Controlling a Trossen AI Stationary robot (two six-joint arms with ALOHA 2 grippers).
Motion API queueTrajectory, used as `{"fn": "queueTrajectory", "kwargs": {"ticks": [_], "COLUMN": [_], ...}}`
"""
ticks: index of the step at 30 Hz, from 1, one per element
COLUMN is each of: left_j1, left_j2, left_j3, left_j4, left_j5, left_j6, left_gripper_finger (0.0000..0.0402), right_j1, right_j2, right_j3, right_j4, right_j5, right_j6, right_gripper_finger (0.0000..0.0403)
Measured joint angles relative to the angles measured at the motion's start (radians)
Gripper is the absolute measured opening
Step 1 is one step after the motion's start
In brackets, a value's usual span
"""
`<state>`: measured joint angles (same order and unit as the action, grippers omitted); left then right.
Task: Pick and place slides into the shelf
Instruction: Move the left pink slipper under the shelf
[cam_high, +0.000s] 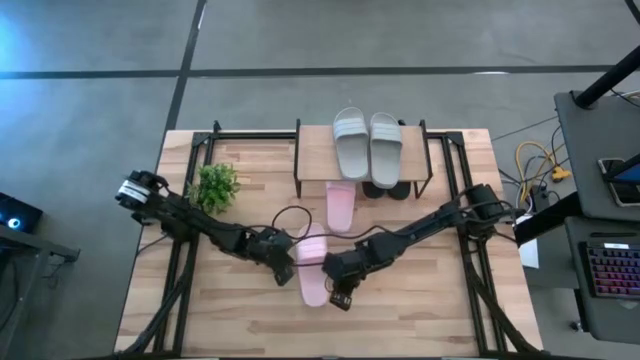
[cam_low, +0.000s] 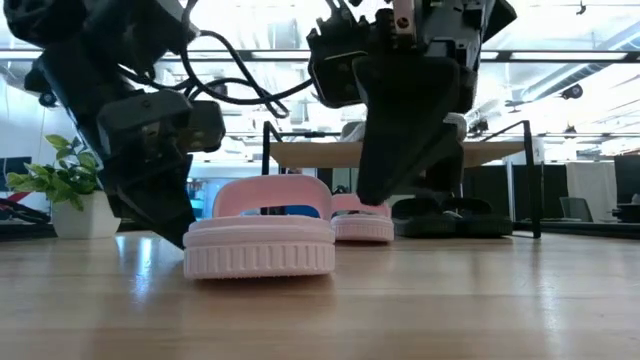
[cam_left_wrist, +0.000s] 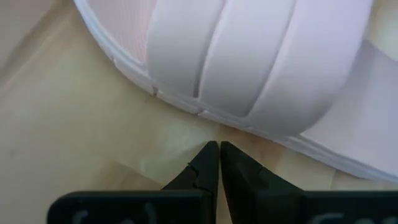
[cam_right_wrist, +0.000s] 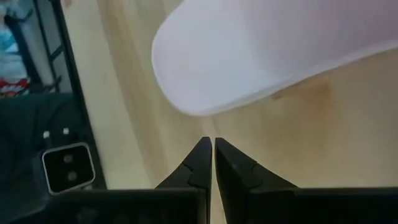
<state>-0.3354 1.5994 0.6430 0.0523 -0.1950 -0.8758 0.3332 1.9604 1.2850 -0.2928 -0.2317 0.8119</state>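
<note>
A pale pink slide (cam_high: 312, 268) lies flat on its sole on the table, between my two grippers. My left gripper (cam_left_wrist: 217, 149) is shut at its left side, just short of the sole edge (cam_left_wrist: 186, 102) below the strap. Also shut, my right gripper (cam_right_wrist: 208, 144) points at the slide's rounded near end (cam_right_wrist: 205, 93) from the right; bare wood shows between them. The other pink slide (cam_high: 340, 205) lies partly under the shelf (cam_high: 315, 145). Two grey slides (cam_high: 368, 145) rest on the shelf's plank top, and black slides (cam_high: 385, 188) sit under it.
A small green plant (cam_high: 215, 185) in a white pot stands at the table's left, behind my left arm. A black cable (cam_high: 290, 215) loops over the table near the far pink slide. The shelf's thin black legs (cam_low: 530, 180) stand at the back.
</note>
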Motion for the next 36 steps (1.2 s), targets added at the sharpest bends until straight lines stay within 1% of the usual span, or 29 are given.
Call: {"fn": "queueTrajectory", "kwargs": {"ticks": [3,9,12,18,22,25,31,36], "left_j1": [0.03,0.067,0.068,0.052,0.03,0.025,0.026,0.028], "left_j2": [-0.009,-0.013,-0.013,-0.014,-0.016,-0.016,-0.016,-0.016], "left_j3": [0.0,-0.001,-0.002,-0.002,-0.001,-0.001,0.002,0.014], "left_j4": [-0.002,-0.007,-0.008,-0.008,-0.008,-0.008,-0.006,-0.007], "left_j5": [-0.015,-0.015,-0.012,0.064,0.069,0.071,0.062,0.032], "left_j6": [0.026,0.028,0.028,0.017,0.016,0.01,0.0,0.047], "left_gripper_finger": [0.0006,0.0006,0.0006,0.0006,0.0006,0.0006,0.0006,0.0006], "right_j1": [0.001,0.003,0.007,0.024,0.033,0.035,0.028,0.005], "right_j2": [0.014,0.034,0.054,0.113,0.161,0.187,0.198,0.198], "right_j3": [0.0,0.0,0.014,0.072,0.12,0.147,0.176,0.174], "right_j4": [0.015,0.112,0.133,0.15,0.152,0.151,0.155,0.149], "right_j5": [-0.051,-0.144,-0.158,-0.161,-0.162,-0.15,-0.056,0.002], "right_j6": [0.0,0.008,0.007,-0.002,-0.015,-0.035,-0.08,-0.08], "right_gripper_finger": [0.0013,0.0013,0.0013,0.0013,0.0013,0.0013,0.0013,0.0013]}}
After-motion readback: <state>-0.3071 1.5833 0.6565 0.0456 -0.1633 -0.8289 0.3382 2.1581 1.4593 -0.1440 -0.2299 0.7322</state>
